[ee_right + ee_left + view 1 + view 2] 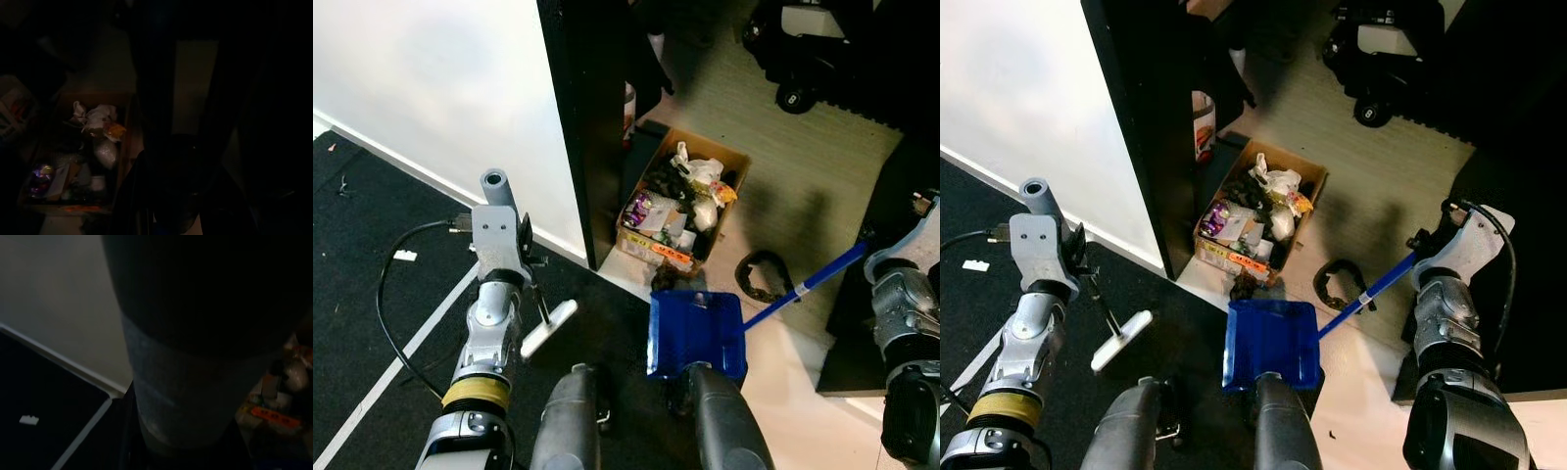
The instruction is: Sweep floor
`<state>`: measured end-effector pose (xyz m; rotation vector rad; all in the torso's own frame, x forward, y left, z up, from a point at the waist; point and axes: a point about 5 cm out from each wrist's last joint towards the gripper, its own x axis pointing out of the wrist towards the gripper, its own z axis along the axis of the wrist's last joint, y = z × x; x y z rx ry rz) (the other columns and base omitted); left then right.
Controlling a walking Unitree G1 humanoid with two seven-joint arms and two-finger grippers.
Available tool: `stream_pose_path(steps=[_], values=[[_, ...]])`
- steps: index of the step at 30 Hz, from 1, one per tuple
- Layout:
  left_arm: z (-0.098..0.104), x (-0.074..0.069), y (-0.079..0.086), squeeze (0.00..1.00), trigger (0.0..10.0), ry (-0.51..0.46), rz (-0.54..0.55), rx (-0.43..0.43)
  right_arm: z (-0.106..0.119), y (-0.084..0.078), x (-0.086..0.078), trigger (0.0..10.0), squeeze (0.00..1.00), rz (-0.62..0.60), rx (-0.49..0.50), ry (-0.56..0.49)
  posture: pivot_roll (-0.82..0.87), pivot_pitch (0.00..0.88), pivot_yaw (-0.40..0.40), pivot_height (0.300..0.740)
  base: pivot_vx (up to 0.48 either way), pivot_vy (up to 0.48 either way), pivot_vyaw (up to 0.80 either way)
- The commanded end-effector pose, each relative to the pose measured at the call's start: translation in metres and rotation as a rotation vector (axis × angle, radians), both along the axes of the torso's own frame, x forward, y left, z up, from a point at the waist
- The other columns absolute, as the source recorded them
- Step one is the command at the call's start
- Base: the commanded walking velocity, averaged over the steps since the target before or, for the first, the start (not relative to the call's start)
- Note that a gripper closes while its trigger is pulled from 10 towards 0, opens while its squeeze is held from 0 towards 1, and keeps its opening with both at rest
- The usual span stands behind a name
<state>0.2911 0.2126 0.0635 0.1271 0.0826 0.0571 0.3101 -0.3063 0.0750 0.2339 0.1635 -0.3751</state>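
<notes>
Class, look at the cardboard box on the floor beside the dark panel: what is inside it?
The cardboard box holds mixed rubbish: crumpled white bags, a purple wrapper, papers and dark scraps. Whatever lies beneath that top layer is covered, so the bottom cannot be seen.

Home: trash-filled cardboard box [682, 201], dustpan [695, 333]

We see our two silver arms: the left arm [489, 323] wears a yellow band [475, 392] and trails a black cable [396, 294]; the right arm [1449, 323] ends in dark casing.
</notes>
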Motion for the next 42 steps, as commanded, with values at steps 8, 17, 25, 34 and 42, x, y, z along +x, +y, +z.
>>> stream_pose_path(steps=[8, 17, 25, 34, 42], values=[[-0.004, -0.003, 0.004, 0.0, 10.0, 0.001, 0.01, 0.023, 0.023, -0.014, 0.008, 10.0, 0.0, 0.05, 0.008, -0.026, 0.04, 0.104, -0.042, 0.74, 0.0, 0.0, 0.0], [-0.004, -0.005, 0.009, 0.0, 10.0, 0.002, 0.017, 0.025, 0.057, -0.063, 0.0, 10.0, 0.0, -0.034, -0.088, 0.022, 0.04, 0.105, -0.041, 0.74, 0.0, 0.0, 0.0], [-0.004, -0.005, 0.01, 0.0, 10.0, 0.001, 0.018, 0.024, 0.081, -0.087, -0.006, 10.0, 0.0, -0.132, -0.157, -0.023, 0.04, 0.108, -0.044, 0.74, 0.0, 0.0, 0.0], [-0.003, -0.001, 0.012, 0.0, 10.0, -0.014, 0.036, 0.035, 0.037, -0.043, 0.006, 10.0, 0.0, -0.069, -0.081, 0.044, 0.04, 0.144, -0.046, 0.74, 0.0, 0.0, 0.0], [0.01, 0.004, 0.024, 0.0, 10.0, -0.088, 0.146, 0.059, 0.013, -0.026, 0.003, 10.0, 0.0, -0.207, -0.029, 0.077, 0.05, 0.219, -0.062, 0.74, 0.0, 0.0, 0.0]])
